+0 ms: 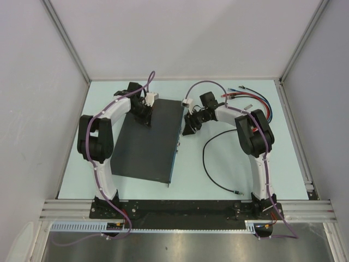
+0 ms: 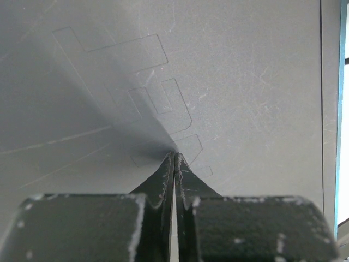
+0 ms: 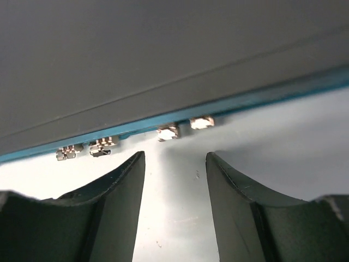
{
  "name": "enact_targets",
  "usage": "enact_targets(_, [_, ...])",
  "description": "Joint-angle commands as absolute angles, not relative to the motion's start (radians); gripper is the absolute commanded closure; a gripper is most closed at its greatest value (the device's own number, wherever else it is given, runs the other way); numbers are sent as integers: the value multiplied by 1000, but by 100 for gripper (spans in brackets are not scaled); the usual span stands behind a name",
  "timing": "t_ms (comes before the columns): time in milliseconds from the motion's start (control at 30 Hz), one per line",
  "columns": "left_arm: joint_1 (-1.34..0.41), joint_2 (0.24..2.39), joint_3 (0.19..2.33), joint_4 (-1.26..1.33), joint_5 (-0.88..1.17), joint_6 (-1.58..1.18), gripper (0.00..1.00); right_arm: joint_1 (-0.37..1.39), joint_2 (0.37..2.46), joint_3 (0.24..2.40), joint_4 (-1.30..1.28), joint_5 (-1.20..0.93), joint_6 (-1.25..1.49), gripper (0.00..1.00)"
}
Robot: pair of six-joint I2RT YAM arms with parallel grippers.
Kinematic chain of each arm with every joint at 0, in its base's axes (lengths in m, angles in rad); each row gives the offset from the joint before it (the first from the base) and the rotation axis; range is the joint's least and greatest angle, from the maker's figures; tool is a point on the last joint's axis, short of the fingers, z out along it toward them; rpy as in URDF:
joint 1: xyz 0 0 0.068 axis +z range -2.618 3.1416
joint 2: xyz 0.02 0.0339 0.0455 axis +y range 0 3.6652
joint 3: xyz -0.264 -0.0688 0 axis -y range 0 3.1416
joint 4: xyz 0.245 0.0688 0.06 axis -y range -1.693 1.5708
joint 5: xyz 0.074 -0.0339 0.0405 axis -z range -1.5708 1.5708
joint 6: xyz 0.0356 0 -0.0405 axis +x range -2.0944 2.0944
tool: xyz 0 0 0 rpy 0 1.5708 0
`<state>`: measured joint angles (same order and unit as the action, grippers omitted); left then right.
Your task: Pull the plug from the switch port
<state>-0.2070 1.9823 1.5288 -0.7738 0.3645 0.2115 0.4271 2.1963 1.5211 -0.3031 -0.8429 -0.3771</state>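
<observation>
The switch (image 1: 146,143) is a large flat black box in the middle of the table, with its blue-grey socket face (image 1: 176,147) along its right edge. My left gripper (image 1: 146,117) is shut and empty, its tips resting on the switch top (image 2: 218,82) near the far corner. My right gripper (image 1: 188,126) is open and empty, just right of the socket face. In the right wrist view the blue face (image 3: 229,105) and small plugs (image 3: 168,132) lie just beyond my gripper (image 3: 175,155). A black cable (image 1: 205,159) lies loose on the table, its plug end (image 1: 238,191) near the front. Small metal plugs stick out of the socket face.
A bundle of red, blue and black cables (image 1: 252,101) lies at the back right. White walls close in the table on three sides. A metal rail (image 1: 174,207) runs along the near edge.
</observation>
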Motion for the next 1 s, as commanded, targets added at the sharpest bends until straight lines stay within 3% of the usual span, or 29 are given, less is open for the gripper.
enact_targets(0, [-221,1954,1542,-776,344,238,96,472,2178,1534,-396,-818,-581,47])
enact_targets(400, [-221,1944,1543,-759,356,230,96,515,2215,1591,-404,-732,-600,46])
enact_targets(533, [-221,1947,1548,-756,362,226,96,523,2210,1588,-374,-700,-598,58])
enact_targets(667, [-221,1954,1565,-756,373,221,96,528,2224,1611,-362,-687,-595,64])
enact_targets(800, [-219,1960,1594,-756,382,216,96,537,2235,1628,-414,-687,-621,81])
enact_targets(967, [-215,1985,1658,-787,422,207,95,535,2226,1655,-564,-651,-724,88])
